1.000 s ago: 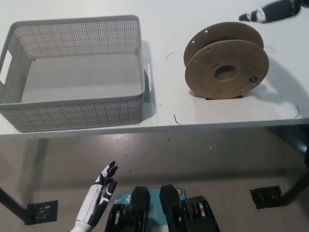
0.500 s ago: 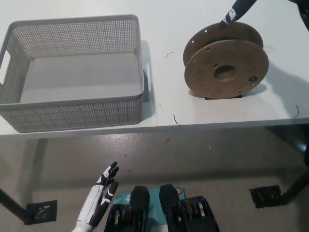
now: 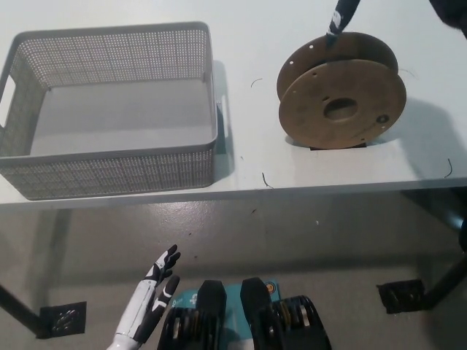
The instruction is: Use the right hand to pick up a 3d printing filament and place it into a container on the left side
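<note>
The right hand (image 3: 343,16) reached in from the top edge of the head view, a dark, narrow tip of it and another dark part at the top right corner showing, the tip pointed down at the far rim of the filament spool (image 3: 341,91). Whether its fingers were spread or closed could not be told, since most of the hand lay outside the frame; the tip looked to be at or just above the spool's back flange, and contact could not be confirmed.

The filament spool stood on its edge on the white bench (image 3: 248,171), toward the right side, its two brown cardboard flanges facing the camera with the round hub hole in the near one. A small dark patch showed on the bench under its lower edge.

Well to the left of the spool sat the grey perforated basket (image 3: 117,171), rectangular, with handle slots in its short walls and nothing visible inside. It was apart from the spool, with bare bench between them.

A few thin dark strands lay on the bench surface near the spool and basket.

The white left hand (image 3: 157,281) hung low at the lower left, below the bench edge and over the floor, its fingers apart and holding nothing.
</note>
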